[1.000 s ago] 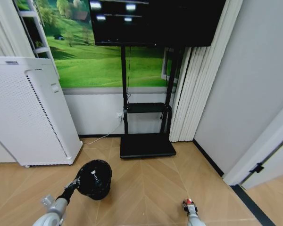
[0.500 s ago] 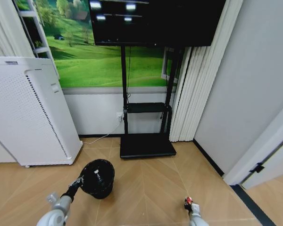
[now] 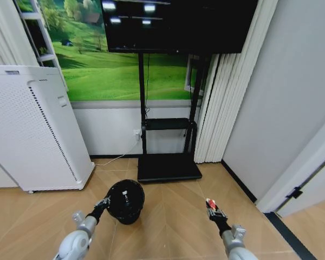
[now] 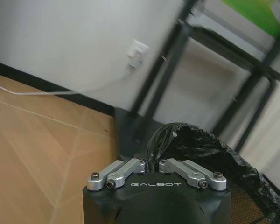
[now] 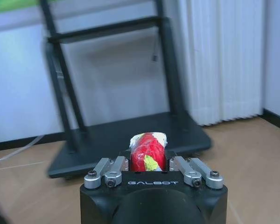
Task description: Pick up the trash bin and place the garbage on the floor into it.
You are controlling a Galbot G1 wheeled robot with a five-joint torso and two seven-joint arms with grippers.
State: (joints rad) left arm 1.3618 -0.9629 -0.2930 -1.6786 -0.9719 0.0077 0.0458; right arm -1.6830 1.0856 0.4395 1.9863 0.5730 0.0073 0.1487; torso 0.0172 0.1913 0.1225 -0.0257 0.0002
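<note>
— While lifted off the floor (image 3: 168, 216), held where? Trash bin (image 3: 125, 201)?
— Gripped at its lined rim by the left gripper (image 4: 151, 164), jaws pinched on the black liner; hanging before the black TV stand base (image 3: 168, 167), near the white appliance (image 3: 32, 130).
— And the right gripper (image 5: 148, 161)?
— Raised to the bin's right, well apart; jaws clamped on a red-and-white scrap (image 5: 148, 149).

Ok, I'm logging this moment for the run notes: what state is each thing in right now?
Trash bin: black-lined, held up by its rim, tilted.
Left tool: shut on the bin's rim and liner.
Red-and-white scrap: crumpled, clamped in the right tool, off the floor.
Right tool: shut on the scrap, apart from the bin.
Screen on the stand: dark.
</note>
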